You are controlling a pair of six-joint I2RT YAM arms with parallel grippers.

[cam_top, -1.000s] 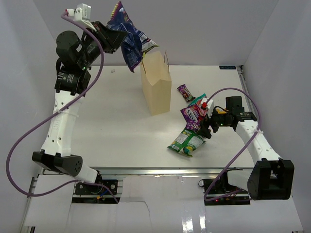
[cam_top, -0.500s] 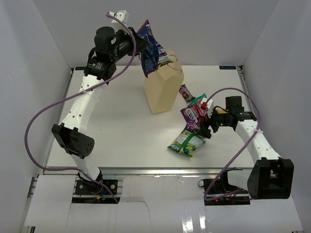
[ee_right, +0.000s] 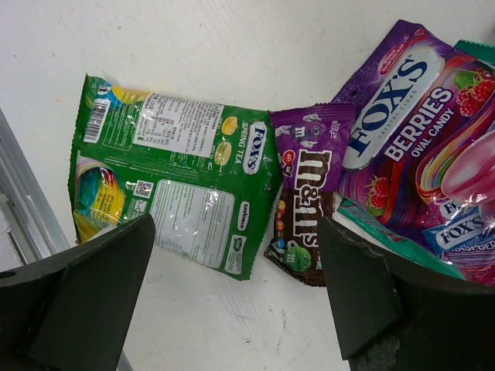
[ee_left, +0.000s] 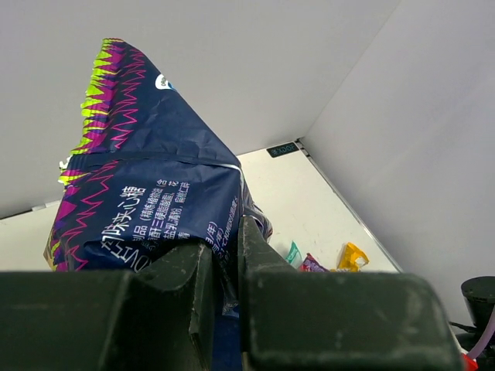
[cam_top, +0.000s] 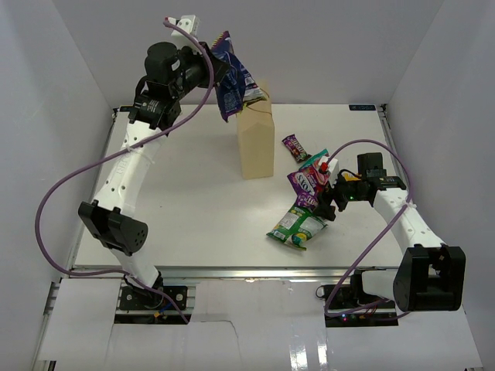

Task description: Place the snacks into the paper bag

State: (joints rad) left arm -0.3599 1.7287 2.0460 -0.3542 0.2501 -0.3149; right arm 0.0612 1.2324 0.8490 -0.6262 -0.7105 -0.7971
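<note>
Top external: over the last second the left pincer has swung the dark-blue bag across to the mouth of the paper bag. That stiff kraft bag leaned a moment ago and now stands upright near the bench's far edge, mid-width, so a drop looks close. Left wrist: the jaws are pinched nearly shut on crinkled glossy foil. Right wrist: the right pincer gapes wide and empty above the flat green-white bag and a small purple candy bar, toward the right edge.
</note>
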